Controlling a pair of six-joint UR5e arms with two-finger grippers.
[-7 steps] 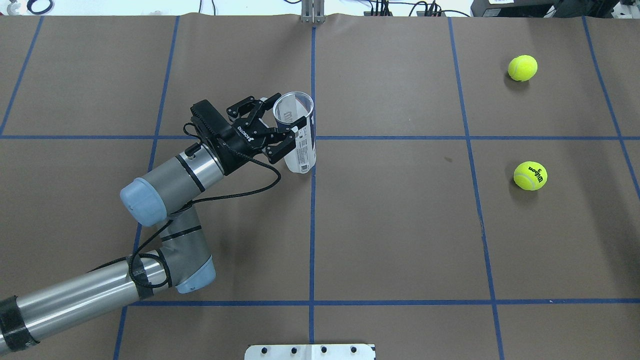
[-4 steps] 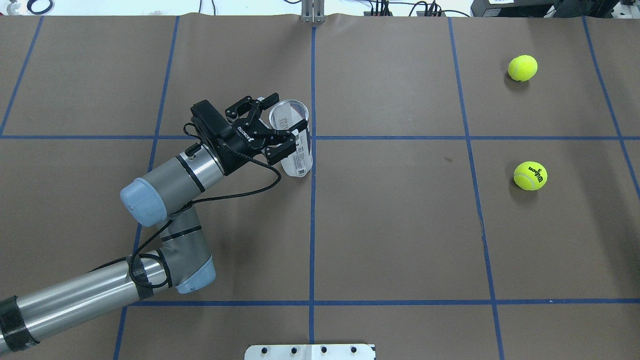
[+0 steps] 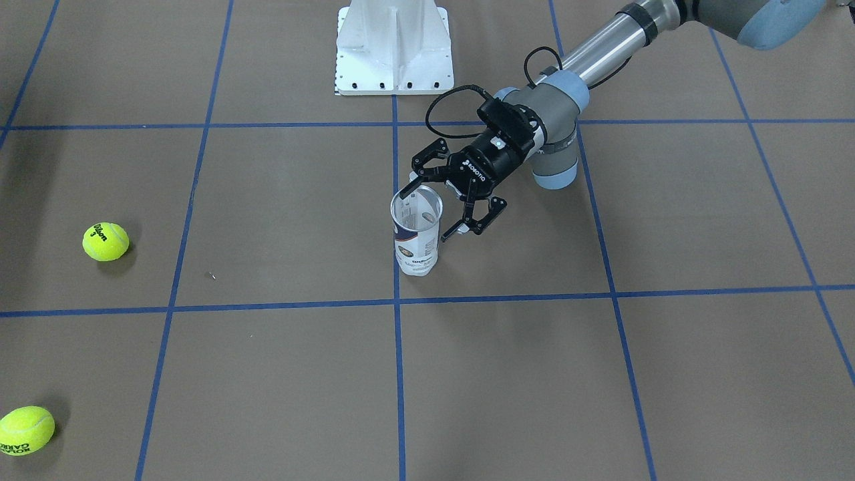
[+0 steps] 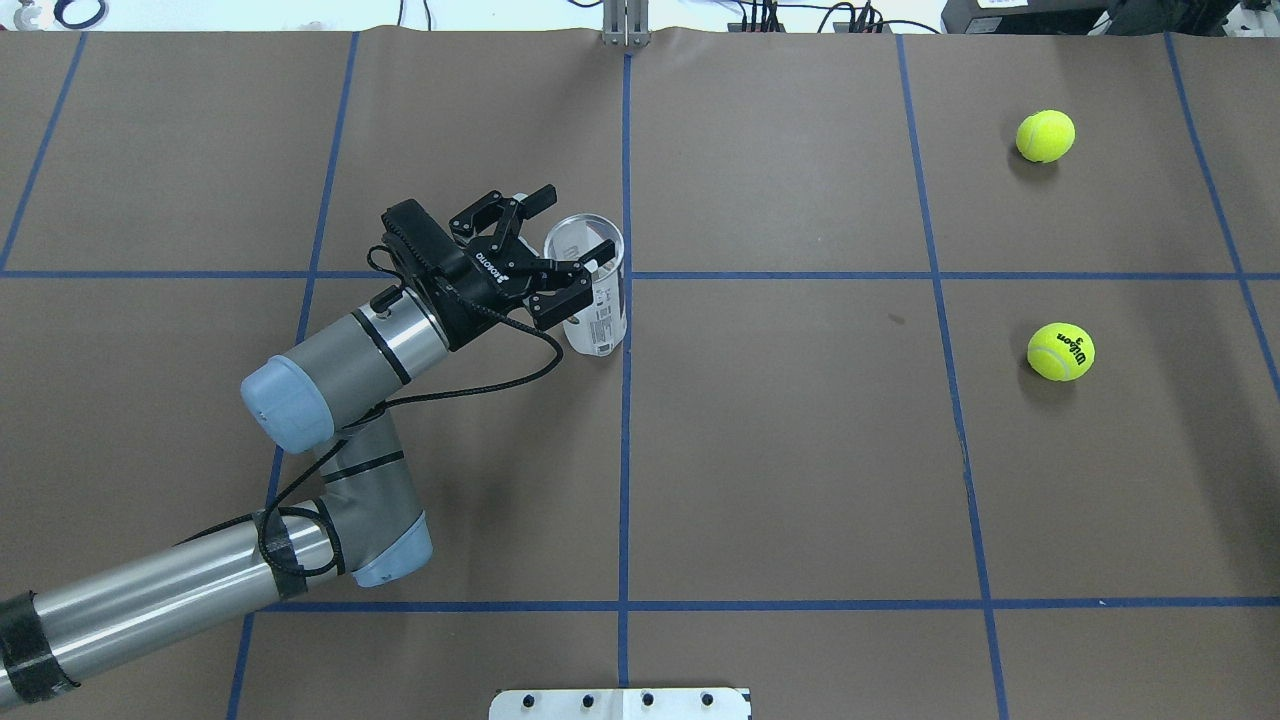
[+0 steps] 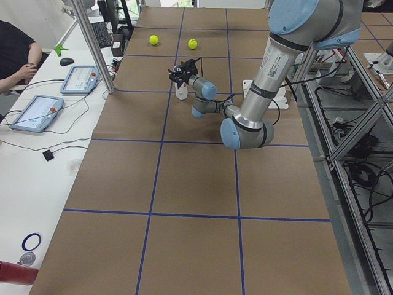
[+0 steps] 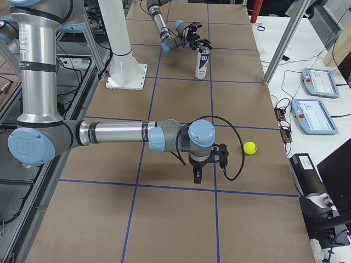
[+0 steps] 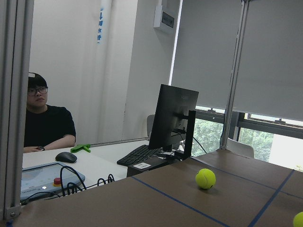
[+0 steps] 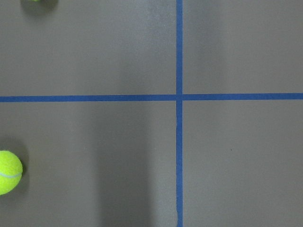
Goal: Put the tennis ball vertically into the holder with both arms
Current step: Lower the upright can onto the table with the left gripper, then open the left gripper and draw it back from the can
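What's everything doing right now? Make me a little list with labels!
holder: upright on the table, no ball inside
left gripper: fingers either side of the holder's top; grip unclear
right gripper: pointing down over the table, open or shut unclear
tennis balls: two, loose on the robot's right side

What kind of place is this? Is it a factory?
Probably a robot research lab: a silver-grey jointed robot arm works on a brown table gridded with blue tape, and a person sits by touchscreen control tablets.
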